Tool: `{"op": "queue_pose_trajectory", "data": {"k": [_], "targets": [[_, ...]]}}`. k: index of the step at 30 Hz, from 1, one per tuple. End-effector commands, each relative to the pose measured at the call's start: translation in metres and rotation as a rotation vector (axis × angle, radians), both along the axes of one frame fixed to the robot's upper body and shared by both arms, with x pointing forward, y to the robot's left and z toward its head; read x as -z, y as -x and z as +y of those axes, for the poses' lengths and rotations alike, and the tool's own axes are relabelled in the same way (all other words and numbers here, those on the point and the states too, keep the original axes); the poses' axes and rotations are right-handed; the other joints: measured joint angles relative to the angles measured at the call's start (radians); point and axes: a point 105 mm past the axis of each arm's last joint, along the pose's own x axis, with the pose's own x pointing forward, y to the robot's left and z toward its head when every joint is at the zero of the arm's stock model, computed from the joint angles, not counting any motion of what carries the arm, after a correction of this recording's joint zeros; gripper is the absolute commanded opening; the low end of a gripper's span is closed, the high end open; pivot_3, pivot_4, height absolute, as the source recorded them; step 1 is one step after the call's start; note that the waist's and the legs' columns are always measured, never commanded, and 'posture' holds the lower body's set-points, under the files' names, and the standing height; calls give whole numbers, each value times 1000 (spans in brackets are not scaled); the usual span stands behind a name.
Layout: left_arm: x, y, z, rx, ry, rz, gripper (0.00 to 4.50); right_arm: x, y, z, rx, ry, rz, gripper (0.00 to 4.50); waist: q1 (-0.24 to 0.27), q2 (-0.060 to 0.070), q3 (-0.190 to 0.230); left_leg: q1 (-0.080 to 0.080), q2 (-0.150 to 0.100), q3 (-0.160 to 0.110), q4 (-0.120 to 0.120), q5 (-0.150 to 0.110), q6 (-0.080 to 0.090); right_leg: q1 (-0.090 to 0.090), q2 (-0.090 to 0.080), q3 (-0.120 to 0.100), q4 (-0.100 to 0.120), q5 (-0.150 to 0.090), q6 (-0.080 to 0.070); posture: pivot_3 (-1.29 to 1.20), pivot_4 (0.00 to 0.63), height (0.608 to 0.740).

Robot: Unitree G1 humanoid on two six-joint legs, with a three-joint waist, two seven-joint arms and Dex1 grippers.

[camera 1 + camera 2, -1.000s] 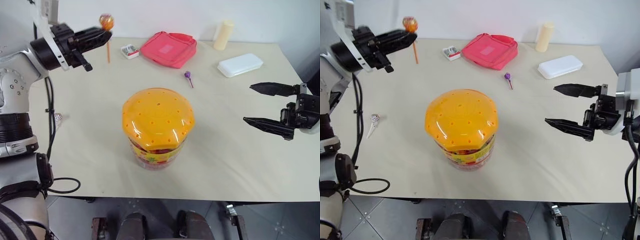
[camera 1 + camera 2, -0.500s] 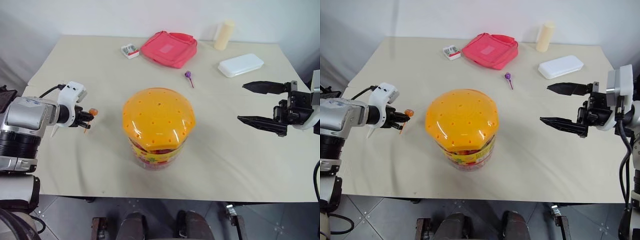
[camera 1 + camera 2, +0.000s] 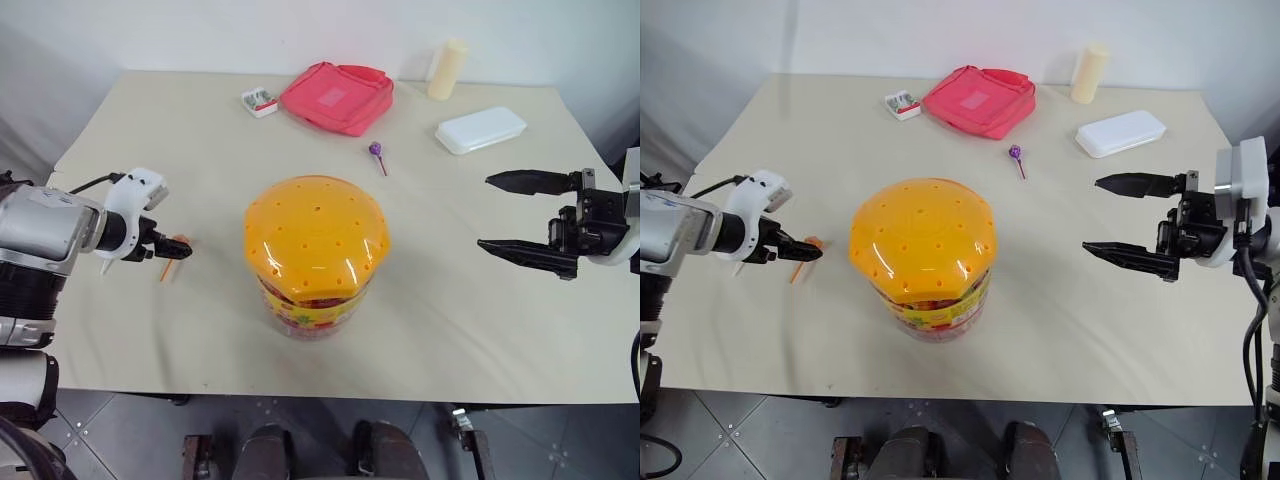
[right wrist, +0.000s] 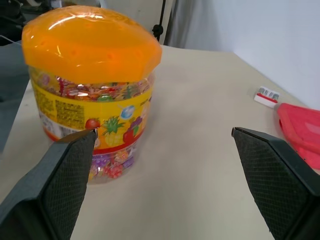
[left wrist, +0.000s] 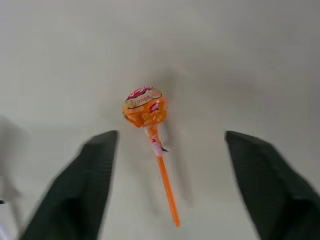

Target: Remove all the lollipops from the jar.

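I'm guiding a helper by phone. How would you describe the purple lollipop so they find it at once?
Start at the orange-lidded jar mid-table and look toward the far edge. Between it and the pink pouch lies the purple lollipop, alone on bare tabletop; the orange lollipop lies at the left gripper.

I see a beige table [image 3: 470,320] with the orange-lidded jar [image 3: 315,250] standing near its middle. To the jar's left an orange lollipop [image 5: 145,108] lies flat on the table. Beyond the jar lies a purple lollipop [image 3: 376,151]; farther back sit a red pouch [image 3: 338,96], a small white box [image 3: 260,101], a white case [image 3: 480,130] and a cream cylinder [image 3: 447,69].
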Motion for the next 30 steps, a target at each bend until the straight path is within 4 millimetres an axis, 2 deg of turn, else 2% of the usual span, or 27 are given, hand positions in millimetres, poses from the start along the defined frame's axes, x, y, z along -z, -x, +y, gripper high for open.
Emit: {"op": "queue_pose_trajectory", "data": {"k": [1,4,6,8,10,12,15,20,23,28,30], "targets": [[-29,9,-8,56,29,-75,4455,-14,7,-4,10,14,-58,4500,0,0,0,0,0,0,0,0,0,0,0,0,0,0,0,0,150,740],[-43,18,-17,116,69,-123,4455,-13,5,-5,16,14,-58,4500,0,0,0,0,0,0,0,0,0,0,0,0,0,0,0,0,150,740],[-62,17,-37,271,169,-280,4455,-13,4,-4,17,12,-59,4500,0,0,0,0,0,0,0,0,0,0,0,0,0,0,0,0,150,740],[-84,30,-63,500,304,-464,4455,-12,3,-4,17,9,-56,4500,2,0,0,0,0,0,1,0,0,0,0,0,0,0,0,0,150,740],[-94,45,-80,678,390,-585,4455,-8,1,-4,16,10,-42,4500,2,0,0,-1,0,-1,2,0,0,0,-1,0,0,0,0,0,150,740],[-97,55,-90,780,455,-673,4455,-2,-1,-7,17,17,-19,4500,0,0,0,-1,0,-1,3,0,0,0,-1,-1,1,0,0,0,150,740],[-89,63,-91,835,500,-721,4455,10,-1,-13,28,27,27,4500,-1,0,0,-1,0,-1,3,0,0,0,0,-1,1,0,0,0,150,740],[-58,74,-74,755,523,-625,4455,26,-2,-23,53,32,91,4500,-1,0,0,-1,0,0,2,-1,1,0,-1,0,0,0,0,0,150,740],[-41,80,-56,667,516,-582,4455,34,-2,-24,52,33,127,4500,-1,0,0,0,0,-1,2,-1,1,0,-1,0,0,0,0,0,150,740],[-19,99,-49,653,535,-501,4455,42,-2,-23,24,39,167,4500,1,1,0,1,1,-1,1,-1,0,1,-1,0,0,0,0,0,150,740],[-11,114,-45,689,543,-466,4455,47,2,-22,0,54,195,4500,0,1,0,1,1,-1,1,-1,0,2,-1,0,0,0,0,0,150,740]]}}
